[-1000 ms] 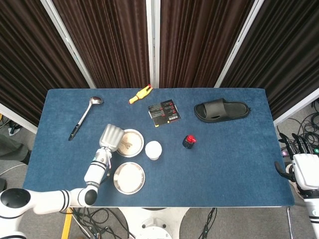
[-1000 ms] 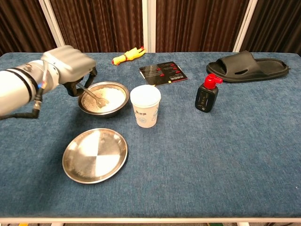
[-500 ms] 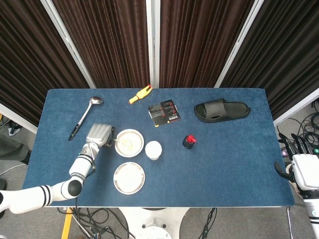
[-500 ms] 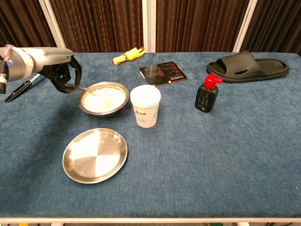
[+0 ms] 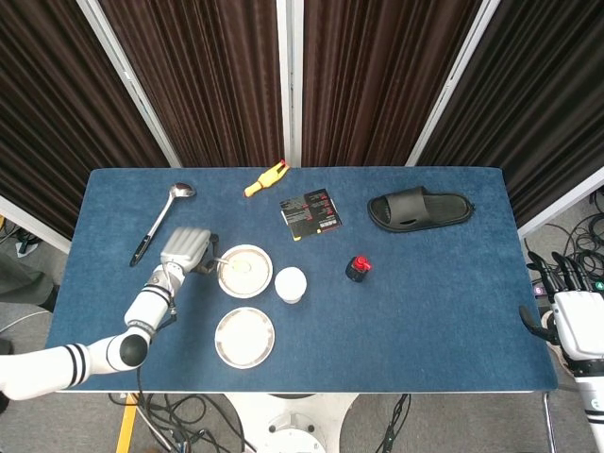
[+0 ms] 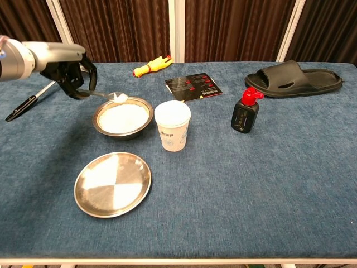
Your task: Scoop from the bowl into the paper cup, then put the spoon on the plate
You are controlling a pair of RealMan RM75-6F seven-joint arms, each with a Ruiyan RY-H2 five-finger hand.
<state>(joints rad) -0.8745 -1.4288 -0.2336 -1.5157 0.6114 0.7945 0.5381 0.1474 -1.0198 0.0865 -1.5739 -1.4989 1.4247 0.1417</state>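
My left hand (image 6: 71, 72) (image 5: 186, 248) grips a metal spoon (image 6: 106, 95) by its handle, just left of the steel bowl (image 6: 122, 117) (image 5: 244, 271). The spoon's tip carries white powder and hovers over the bowl. The bowl is filled with white powder. A white paper cup (image 6: 172, 125) (image 5: 290, 284) stands upright right of the bowl. An empty steel plate (image 6: 112, 183) (image 5: 244, 336) lies in front of the bowl. My right hand (image 5: 576, 319) hangs off the table's right edge, holding nothing, fingers apart.
A long ladle (image 5: 160, 223) (image 6: 25, 103) lies at the far left. A yellow toy (image 6: 150, 66), a dark card (image 6: 193, 85), a black bottle with red cap (image 6: 245, 112) and a black slipper (image 6: 294, 76) sit further back and right.
My left hand has drawn back from over the bowl to its left and lifted the spoon, now loaded with powder, out of the bowl. The right hand has not moved.
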